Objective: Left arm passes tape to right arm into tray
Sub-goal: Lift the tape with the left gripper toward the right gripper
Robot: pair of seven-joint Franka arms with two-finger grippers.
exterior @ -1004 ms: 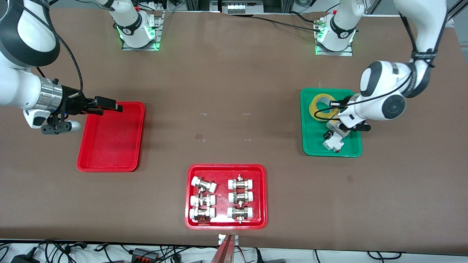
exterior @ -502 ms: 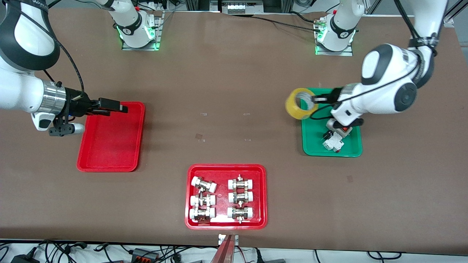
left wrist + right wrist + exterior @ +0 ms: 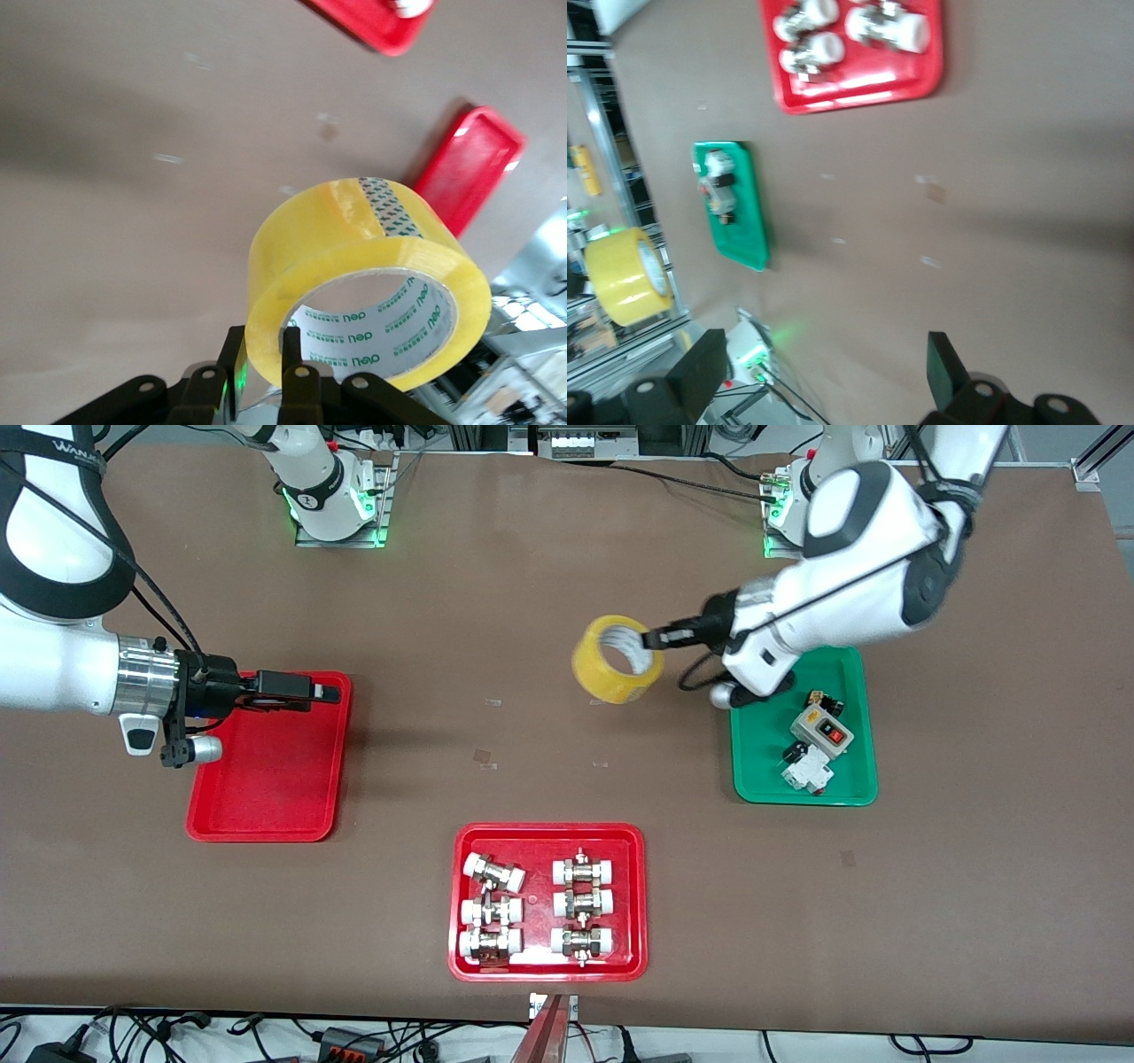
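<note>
Left gripper (image 3: 654, 638) holds tape (image 3: 611, 664) over table (image 3: 532, 602)

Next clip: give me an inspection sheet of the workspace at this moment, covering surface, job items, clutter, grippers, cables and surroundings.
Surface: brown table, a few small tape scraps near its middle.
Job's things: tape held in the air over the table's middle; plain red tray at the right arm's end holds nothing.
Clutter: green tray with a grey switch box and small parts; wider red tray of white-capped fittings, nearest the front camera.
Grippers: left gripper shut on the tape's wall; right gripper open, over the plain red tray's rim.
Cables: black cable on the table by the left arm's base; more below the table's near edge.
Surroundings: metal frames past the table.
</note>
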